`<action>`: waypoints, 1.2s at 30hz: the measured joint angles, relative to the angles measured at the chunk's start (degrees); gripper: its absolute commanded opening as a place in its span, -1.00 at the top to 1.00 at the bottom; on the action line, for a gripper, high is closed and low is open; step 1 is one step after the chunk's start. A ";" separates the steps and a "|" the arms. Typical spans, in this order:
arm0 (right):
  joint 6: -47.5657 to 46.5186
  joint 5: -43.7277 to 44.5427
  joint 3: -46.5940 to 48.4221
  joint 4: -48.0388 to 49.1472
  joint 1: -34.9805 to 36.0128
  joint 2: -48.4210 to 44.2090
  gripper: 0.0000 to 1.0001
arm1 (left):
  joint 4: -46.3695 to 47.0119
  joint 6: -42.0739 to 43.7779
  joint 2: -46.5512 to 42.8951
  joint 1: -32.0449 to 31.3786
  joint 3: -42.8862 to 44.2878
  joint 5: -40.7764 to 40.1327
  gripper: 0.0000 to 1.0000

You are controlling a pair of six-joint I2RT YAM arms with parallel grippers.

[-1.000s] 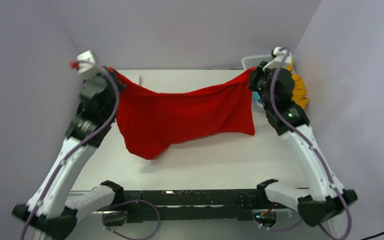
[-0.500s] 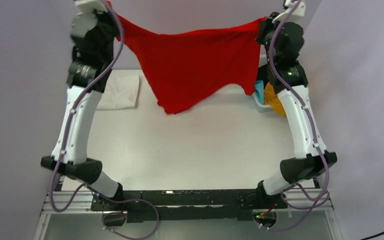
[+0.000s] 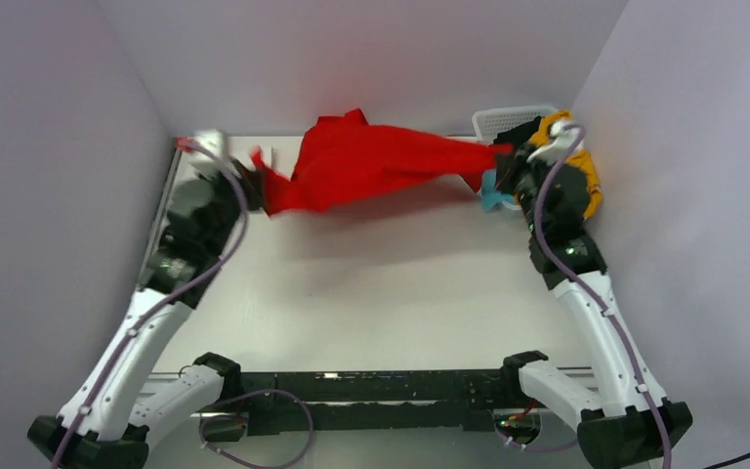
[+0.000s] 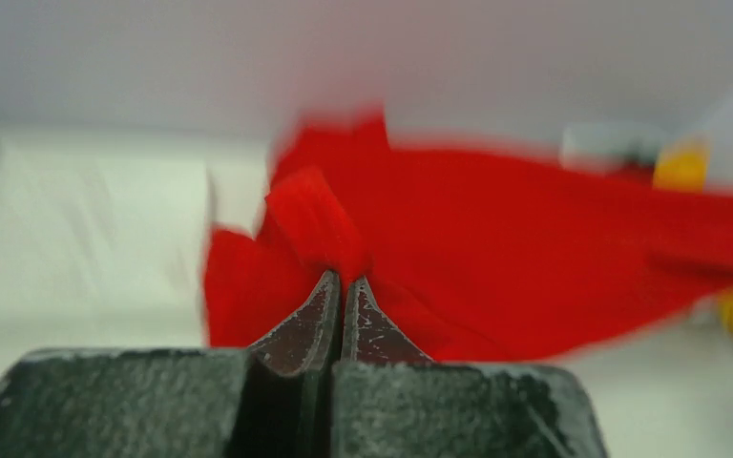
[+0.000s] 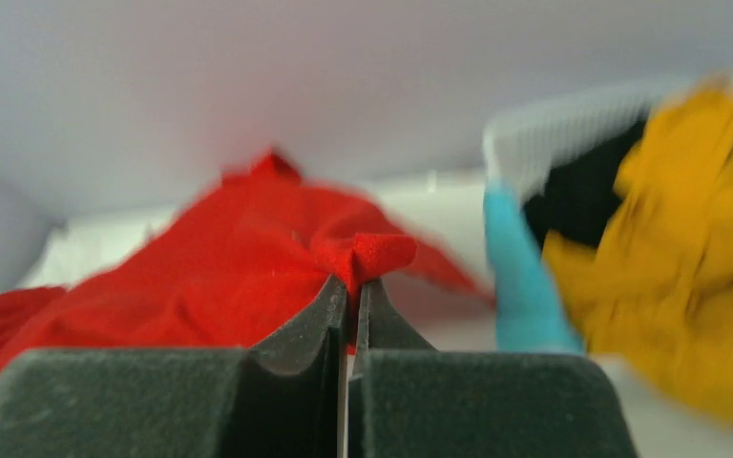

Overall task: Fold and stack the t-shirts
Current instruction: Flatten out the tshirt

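Note:
The bright red t-shirt (image 3: 371, 161) is stretched in the air between my two grippers over the far part of the table, its body thrown toward the back wall. My left gripper (image 3: 257, 176) is shut on its left corner; the pinched cloth shows in the left wrist view (image 4: 315, 224). My right gripper (image 3: 504, 156) is shut on its right corner, seen in the right wrist view (image 5: 367, 256). Mustard-yellow (image 3: 586, 176), teal (image 3: 489, 200) and black (image 5: 582, 196) shirts hang in and over the basket. A folded white shirt (image 4: 86, 224) lies at the far left, mostly hidden behind my left arm.
The white plastic lattice basket (image 3: 508, 117) stands at the far right corner beside my right gripper. Grey walls close the table at the back and on both sides. The bare white tabletop (image 3: 371, 283) spreads between the arms.
Both grippers came down from high up to well above the far table, still holding the red shirt. The shirt, which hung down, now billows toward the back wall.

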 measured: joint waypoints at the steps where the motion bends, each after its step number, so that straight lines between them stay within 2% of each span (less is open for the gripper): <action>1: 1.38 -1.18 -4.35 -0.22 0.00 -1.14 0.98 | -1.11 -2.36 -0.81 -1.88 -5.97 -0.15 1.00; 5: 7.30 -6.69 -22.21 -5.09 0.02 -2.69 0.91 | -11.76 -11.06 -0.24 -9.75 -23.54 -0.81 1.00; 7: 9.55 -8.11 -28.26 -8.83 0.02 -2.69 0.85 | -18.05 -15.21 -0.26 -12.44 -28.46 -0.85 1.00; 10: 12.59 -8.09 -33.66 -14.08 0.00 -2.69 0.84 | -21.64 -20.28 -0.09 -14.73 -32.63 -0.39 1.00; 17: 20.50 -6.67 -38.86 -21.90 0.00 -5.73 0.78 | -25.90 -29.66 4.00 -21.73 -36.85 2.16 1.00; 23: 23.96 -3.56 -38.60 -29.79 0.00 -7.19 0.85 | -33.75 -34.23 -0.44 -24.74 -36.44 2.23 1.00; 27: 24.98 -2.54 -34.60 -36.06 0.00 -8.15 0.85 | -39.65 -35.71 -4.74 -25.05 -33.66 2.64 1.00; 32: 25.94 -0.33 -26.80 -41.59 0.00 -8.50 0.80 | -44.81 -36.70 -8.00 -25.20 -28.48 4.74 1.00; 36: 27.26 1.03 -24.55 -46.05 0.00 -7.52 0.74 | -50.12 -37.73 -10.10 -25.35 -25.51 5.18 1.00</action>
